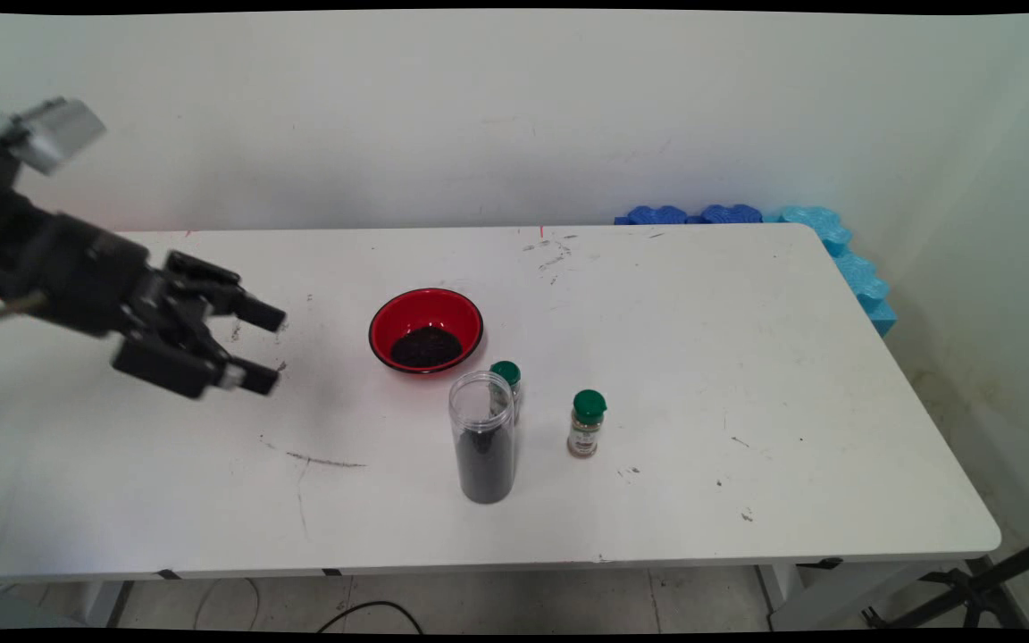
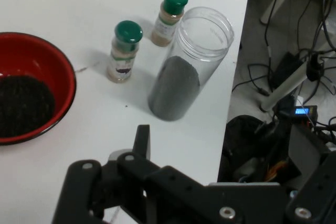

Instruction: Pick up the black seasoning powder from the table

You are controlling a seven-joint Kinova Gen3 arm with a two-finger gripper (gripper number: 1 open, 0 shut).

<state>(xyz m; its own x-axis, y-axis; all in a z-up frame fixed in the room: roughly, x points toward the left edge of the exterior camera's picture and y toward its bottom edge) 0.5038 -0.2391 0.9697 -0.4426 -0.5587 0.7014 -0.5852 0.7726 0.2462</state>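
White table (image 1: 747, 357) holds a red bowl (image 1: 426, 329) of dark grains, clear jar (image 1: 482, 438) part-filled, two green-capped shakers (image 1: 586, 423) beside it. Gripper (image 1: 269, 348) hovers left, well apart, fingers spread, empty.

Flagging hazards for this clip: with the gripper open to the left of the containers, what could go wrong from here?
The clear jar is tall, lidless and partly full of dark grains, so a sideways nudge from the gripper might tip and spill it. A green-capped spice bottle stands close behind the jar, so closing on either could knock the other. The red bowl of dark grains lies nearest the gripper and could be clipped.
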